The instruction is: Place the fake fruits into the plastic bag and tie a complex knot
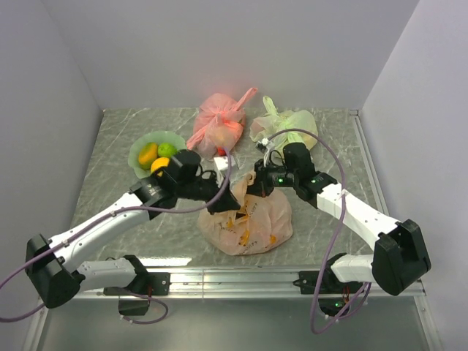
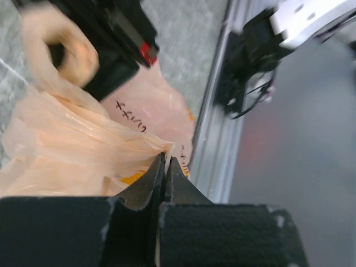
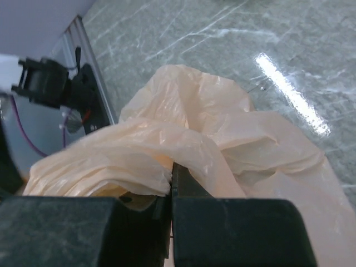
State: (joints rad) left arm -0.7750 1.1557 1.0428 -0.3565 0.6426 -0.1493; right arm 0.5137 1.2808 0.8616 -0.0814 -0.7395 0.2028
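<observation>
3 bags, 1 dish [image 1: 157,134], 3 fruits [image 1: 159,156] in the open, 2 grippers.
Bags: 1 peach bag [image 1: 248,223], 1 pink bag [image 1: 218,126], 1 green bag [image 1: 287,126]; all 3 are filled, and what's inside is too veiled to count. In the dish: 1 orange fruit [image 1: 148,154], 1 green fruit [image 1: 167,149], 1 yellow fruit [image 1: 159,165]. Grippers: 1 left gripper [image 2: 166,161], 1 right gripper [image 3: 172,168], one per arm. Also 1 small red bit [image 1: 220,152] by the pink bag, kind unclear.
</observation>
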